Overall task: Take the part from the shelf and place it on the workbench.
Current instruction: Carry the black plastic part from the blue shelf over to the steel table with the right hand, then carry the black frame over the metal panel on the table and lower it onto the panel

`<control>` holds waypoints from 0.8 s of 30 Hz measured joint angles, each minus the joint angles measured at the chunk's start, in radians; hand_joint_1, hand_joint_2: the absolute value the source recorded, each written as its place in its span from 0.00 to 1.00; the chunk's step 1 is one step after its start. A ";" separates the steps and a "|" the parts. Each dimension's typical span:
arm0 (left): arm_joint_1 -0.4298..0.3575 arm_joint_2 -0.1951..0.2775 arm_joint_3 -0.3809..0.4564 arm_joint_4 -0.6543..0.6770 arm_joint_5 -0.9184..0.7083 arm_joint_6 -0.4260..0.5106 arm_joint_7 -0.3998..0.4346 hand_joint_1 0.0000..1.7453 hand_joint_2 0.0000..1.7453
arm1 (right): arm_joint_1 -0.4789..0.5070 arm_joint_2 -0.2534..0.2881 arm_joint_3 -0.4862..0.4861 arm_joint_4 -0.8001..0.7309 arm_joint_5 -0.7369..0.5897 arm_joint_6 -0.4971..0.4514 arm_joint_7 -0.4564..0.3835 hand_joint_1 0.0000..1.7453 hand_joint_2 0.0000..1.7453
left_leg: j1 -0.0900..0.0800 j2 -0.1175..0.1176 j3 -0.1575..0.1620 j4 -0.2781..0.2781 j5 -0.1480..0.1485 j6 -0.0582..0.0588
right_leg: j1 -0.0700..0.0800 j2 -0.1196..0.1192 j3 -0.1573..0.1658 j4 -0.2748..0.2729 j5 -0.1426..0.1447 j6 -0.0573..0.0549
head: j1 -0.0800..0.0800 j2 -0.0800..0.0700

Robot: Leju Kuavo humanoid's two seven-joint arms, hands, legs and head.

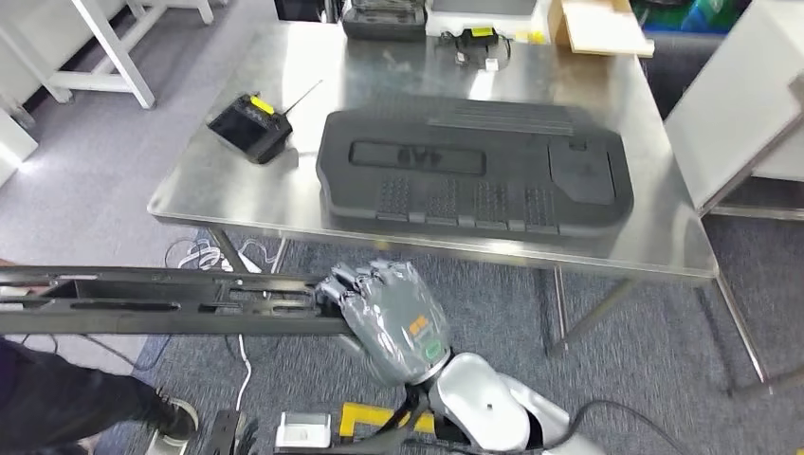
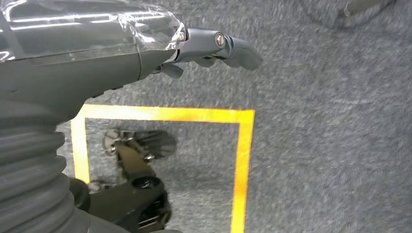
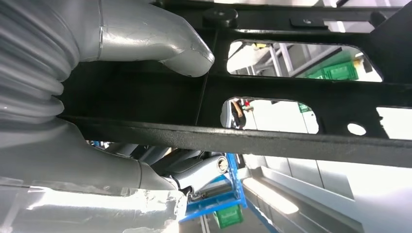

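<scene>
Head view: right hand (image 1: 393,318), grey, low in frame, fingers (image 1: 353,284) wrapped over one end of long black slotted metal frame part (image 1: 142,301), held level in the air short of the stainless steel counter (image 1: 664,237). Large dark grey moulded plastic cover (image 1: 474,171) and black handheld radio with yellow tab (image 1: 249,126) resting on counter.

Left wrist view: left hand (image 2: 214,46) hanging over grey carpet floor (image 2: 330,145) with yellow tape square (image 2: 240,160); fingers loosely curled, nothing held.

Right wrist view: thumb (image 3: 160,39) and fingers clamped on either side of frame rail.

Judgement: rigid, long, probably heavy; end grip leaves long overhang, likely to sag or twist. Better hold nearer middle.
</scene>
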 joint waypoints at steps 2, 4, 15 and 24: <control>0.000 0.000 0.004 0.000 -0.001 0.000 0.000 0.00 1.00 | -0.001 -0.002 -0.002 0.000 -0.001 -0.010 0.013 1.00 1.00 | -0.002 0.000 0.010 -0.002 -0.010 0.008 | 0.000 0.000 -0.090 0.130 -0.044 0.004 | 0.013 0.000; 0.002 0.000 0.006 0.000 -0.003 0.000 0.000 0.00 1.00 | -0.001 -0.008 -0.006 0.000 -0.006 -0.024 0.031 1.00 1.00 | -0.005 -0.002 0.023 -0.002 -0.024 0.011 | 0.000 0.000 -0.163 0.194 -0.053 0.003 | 0.021 0.000; 0.001 0.001 0.012 0.000 -0.010 -0.003 0.010 0.00 1.00 | -0.048 -0.039 -0.088 0.027 -0.214 -0.104 0.064 1.00 1.00 | -0.010 -0.003 0.064 0.077 -0.092 -0.031 | 0.012 0.001 -0.098 -0.079 0.133 -0.052 | 0.025 0.000; 0.010 0.004 0.014 0.001 -0.009 -0.012 0.010 0.00 1.00 | -0.054 -0.049 -0.130 0.043 -0.395 -0.161 0.012 1.00 1.00 | 0.000 0.002 -0.058 0.047 0.009 -0.042 | 0.007 0.001 -0.017 -0.078 0.059 -0.040 | -0.014 0.000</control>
